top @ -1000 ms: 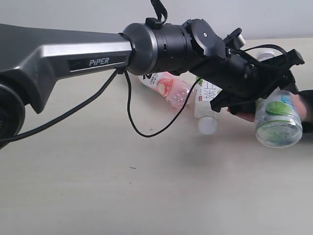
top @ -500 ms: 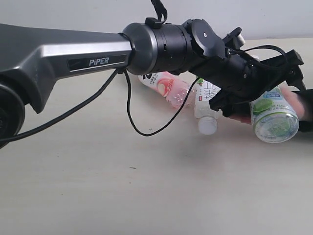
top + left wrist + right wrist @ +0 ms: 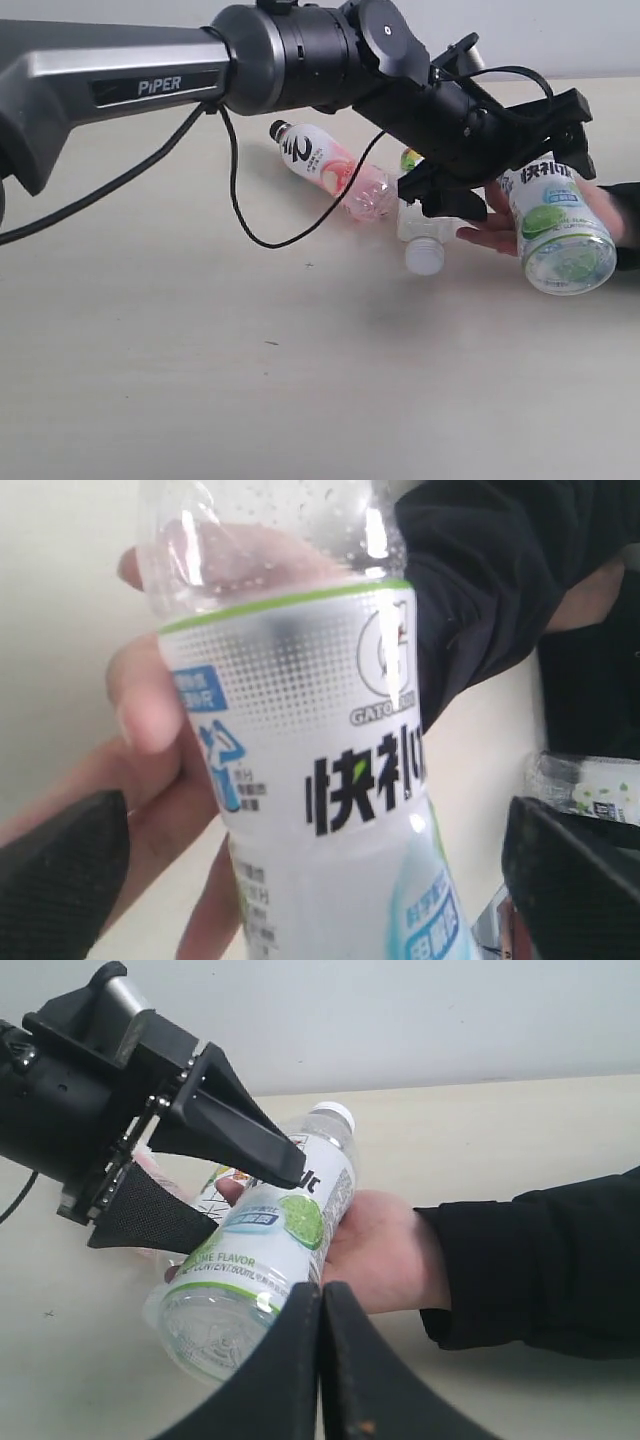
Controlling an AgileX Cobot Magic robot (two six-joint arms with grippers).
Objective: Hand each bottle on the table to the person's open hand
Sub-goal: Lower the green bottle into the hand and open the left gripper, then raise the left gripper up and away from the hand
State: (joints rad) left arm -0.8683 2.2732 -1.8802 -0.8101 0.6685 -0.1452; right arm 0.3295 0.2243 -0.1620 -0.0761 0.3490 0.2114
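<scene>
The lime-green bottle (image 3: 560, 225) lies tilted in the person's open hand (image 3: 497, 225) at the right, base toward the exterior camera. My left gripper (image 3: 530, 190) reaches across from the left and stands open around the bottle (image 3: 320, 780), with a gap showing on each side. From the right wrist view the bottle (image 3: 260, 1250) rests on the palm (image 3: 380, 1250) between the spread fingers of the left gripper (image 3: 250, 1200). My right gripper (image 3: 320, 1360) is shut and empty, near the hand. The pink-white bottle (image 3: 335, 175) and the leafy white-blue bottle (image 3: 420, 235) lie on the table (image 3: 200, 380).
A scrap of green label (image 3: 408, 158) shows behind the left arm, mostly hidden. The person's dark sleeve (image 3: 540, 1260) comes in from the right. A black cable (image 3: 250, 225) hangs from the left arm over the table. A pale wall runs along the far edge.
The left arm has lifted and shifted left. Its fingers have spread off the lime-green bottle, which now rests in the hand. The pink-white bottle's cap has come into sight.
</scene>
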